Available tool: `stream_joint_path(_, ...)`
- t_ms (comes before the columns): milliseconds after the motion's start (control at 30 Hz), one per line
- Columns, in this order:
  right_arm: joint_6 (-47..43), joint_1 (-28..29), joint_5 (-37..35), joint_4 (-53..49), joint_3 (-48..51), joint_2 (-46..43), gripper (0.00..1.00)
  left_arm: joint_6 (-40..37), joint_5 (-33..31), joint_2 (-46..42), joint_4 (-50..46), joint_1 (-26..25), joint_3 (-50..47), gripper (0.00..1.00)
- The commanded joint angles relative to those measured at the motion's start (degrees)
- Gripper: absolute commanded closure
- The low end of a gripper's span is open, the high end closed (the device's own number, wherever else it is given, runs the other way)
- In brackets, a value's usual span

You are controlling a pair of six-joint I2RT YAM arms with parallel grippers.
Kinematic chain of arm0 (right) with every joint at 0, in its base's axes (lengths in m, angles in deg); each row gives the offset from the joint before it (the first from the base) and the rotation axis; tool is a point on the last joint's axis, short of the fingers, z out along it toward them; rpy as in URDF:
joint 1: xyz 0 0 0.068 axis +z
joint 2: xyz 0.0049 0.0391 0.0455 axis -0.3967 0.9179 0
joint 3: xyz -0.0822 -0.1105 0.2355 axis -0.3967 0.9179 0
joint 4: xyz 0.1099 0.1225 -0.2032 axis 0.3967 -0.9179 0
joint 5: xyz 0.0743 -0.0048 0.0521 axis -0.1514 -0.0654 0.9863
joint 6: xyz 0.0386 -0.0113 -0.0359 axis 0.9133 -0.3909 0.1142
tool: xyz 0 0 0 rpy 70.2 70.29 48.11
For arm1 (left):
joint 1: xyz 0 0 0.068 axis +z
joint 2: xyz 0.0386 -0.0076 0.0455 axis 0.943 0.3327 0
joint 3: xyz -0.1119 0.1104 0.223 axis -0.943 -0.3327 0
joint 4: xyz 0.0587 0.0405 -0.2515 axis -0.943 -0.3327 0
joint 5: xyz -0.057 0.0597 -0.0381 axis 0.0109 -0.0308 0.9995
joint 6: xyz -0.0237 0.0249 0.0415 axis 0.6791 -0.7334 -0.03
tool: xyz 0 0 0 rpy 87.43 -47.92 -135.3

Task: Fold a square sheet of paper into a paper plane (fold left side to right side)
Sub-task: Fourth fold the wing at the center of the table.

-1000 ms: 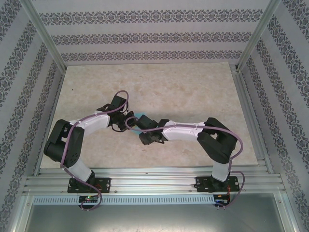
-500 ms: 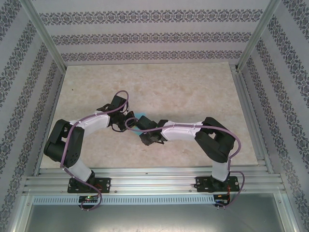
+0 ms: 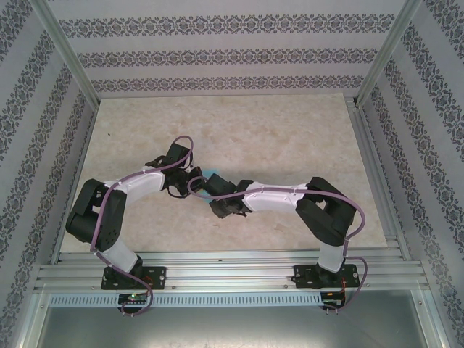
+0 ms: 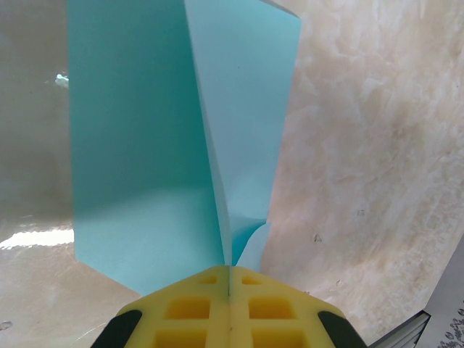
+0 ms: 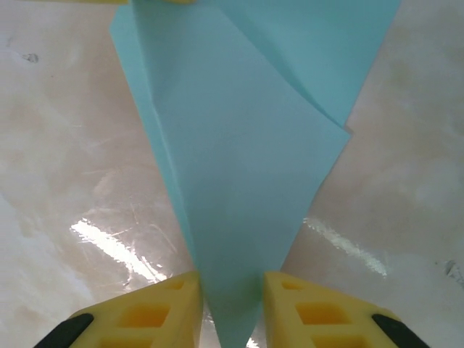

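The paper plane (image 4: 145, 159) is light-blue paper folded into a long pointed shape with raised flaps, lying on the table between the two arms (image 3: 212, 172). My left gripper (image 4: 230, 272) is shut on one end of it, with a paper edge pinched between the yellow pads. At the other end, my right gripper (image 5: 230, 290) is open. The narrow pointed tip of the paper (image 5: 239, 167) lies flat between its yellow fingers (image 5: 163, 301), and a thin gap shows on the left side. In the top view both grippers meet at the table's middle, left (image 3: 194, 177) and right (image 3: 214, 185).
The beige marbled tabletop (image 3: 290, 138) stretches around the paper. Patterned walls and aluminium posts (image 3: 69, 58) close in the sides and back. A metal rail (image 3: 232, 272) runs along the near edge by the arm bases.
The right gripper has stayed in place and its jaws have drawn closer together around the tip. The left arm and its grip have stayed put.
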Motion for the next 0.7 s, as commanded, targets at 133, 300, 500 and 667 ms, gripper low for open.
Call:
stream_joint_path(133, -0.70, 0.78, -1.27, 0.72, -2.03, 0.66, 0.80, -0.54, 0.39, -0.08, -1.37, -0.41, 1.34, 0.96)
stream_joint_path(300, -0.73, 0.76, -1.30, 0.60, -1.85, 1.25, 0.83, -0.54, 0.52, -0.18, -1.26, -0.41, 1.17, 0.96)
stream_joint_path(500, -0.23, -0.25, 2.18, 3.04, -0.22, 1.50, 0.96, -1.07, 1.08, -0.23, -1.49, -0.43, 1.49, 0.93)
stream_joint_path(667, 0.49, -1.89, 7.68, 7.31, 2.56, 0.19, 0.99, -4.14, 0.94, -1.49, -4.74, -0.01, 3.73, 0.70)
